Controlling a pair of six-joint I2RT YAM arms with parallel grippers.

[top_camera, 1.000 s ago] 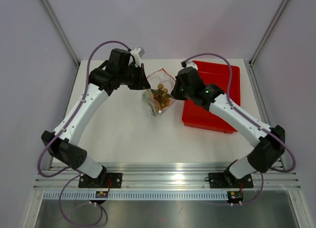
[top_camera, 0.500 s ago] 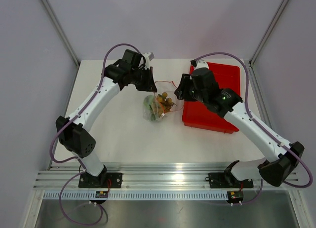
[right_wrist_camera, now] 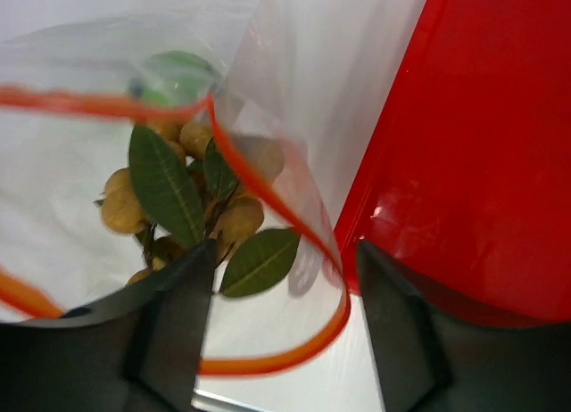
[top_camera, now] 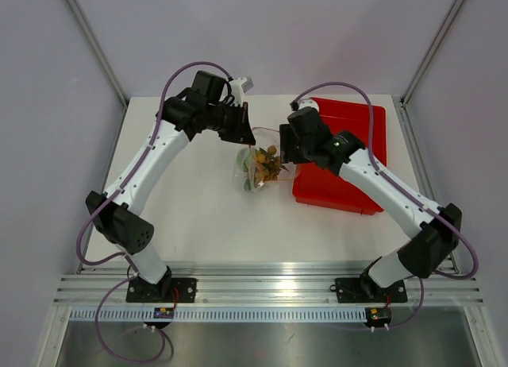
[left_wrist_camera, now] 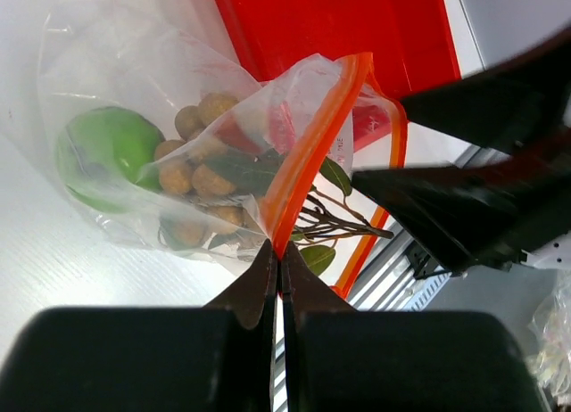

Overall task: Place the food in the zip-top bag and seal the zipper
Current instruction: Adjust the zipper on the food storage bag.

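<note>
The clear zip-top bag [top_camera: 255,170] lies mid-table with its mouth lifted. It holds the tan-brown balls with leaves [left_wrist_camera: 192,167] and the round green fruit [left_wrist_camera: 103,149]; I cannot make out the mango shape. My left gripper [top_camera: 248,137] is shut on the orange-red zipper strip [left_wrist_camera: 312,135] at one end of the mouth, shown in the left wrist view [left_wrist_camera: 277,251]. My right gripper [top_camera: 279,154] is open, and in its wrist view [right_wrist_camera: 285,269] its fingers [right_wrist_camera: 178,296] straddle the far loop of the zipper [right_wrist_camera: 268,198]. The mouth gapes open, with leaves sticking out.
A red rectangular tray [top_camera: 357,121] stands just right of the bag, under my right arm; its wall shows in the right wrist view [right_wrist_camera: 482,144]. The white table [top_camera: 198,208] ends at a metal rail along the near edge.
My left gripper has moved right with the zipper strip and still holds the bag's mouth up. My right gripper swung away towards the tray, then came back to the mouth.
</note>
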